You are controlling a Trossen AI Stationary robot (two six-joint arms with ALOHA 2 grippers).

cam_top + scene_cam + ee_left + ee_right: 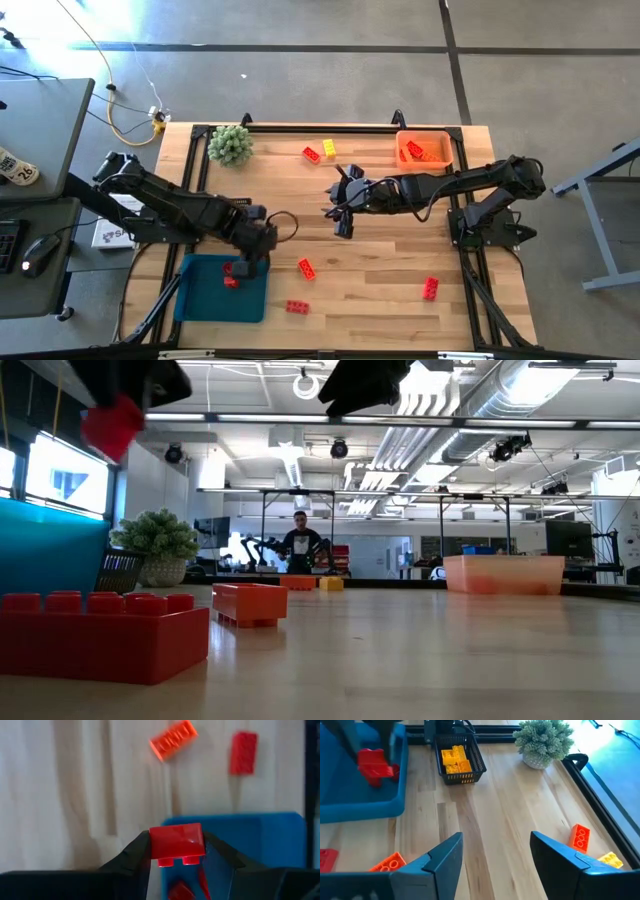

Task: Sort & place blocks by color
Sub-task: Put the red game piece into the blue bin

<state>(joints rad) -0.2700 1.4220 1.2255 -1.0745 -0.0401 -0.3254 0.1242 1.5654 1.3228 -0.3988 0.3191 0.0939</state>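
My left gripper point(245, 264) hangs over the blue tray point(205, 295) at the table's near left and is shut on a red block point(177, 842). Two red blocks point(231, 276) lie in the tray under it. My right gripper point(342, 208) hovers open over the middle of the table, touching nothing. Loose blocks lie flat on the wood: an orange one point(306, 267), red ones point(297, 306) point(430, 288) near the front, and a red point(311, 154) and a yellow one point(329, 147) at the far side. My left gripper pinches the red block by two opposite side faces point(154, 845), one finger point(134, 854) on each side. The fingers come from above, pointing down. The block is lifted clear above the blue tray point(265, 840), tilted, as the low view point(112, 424) also shows.
An orange tray point(424, 150) with orange blocks stands at the far right. A black wire basket point(456, 761) holds yellow blocks beside the blue tray. A green plant ball point(230, 145) sits at the far left. A person point(300, 545) stands far behind the table.
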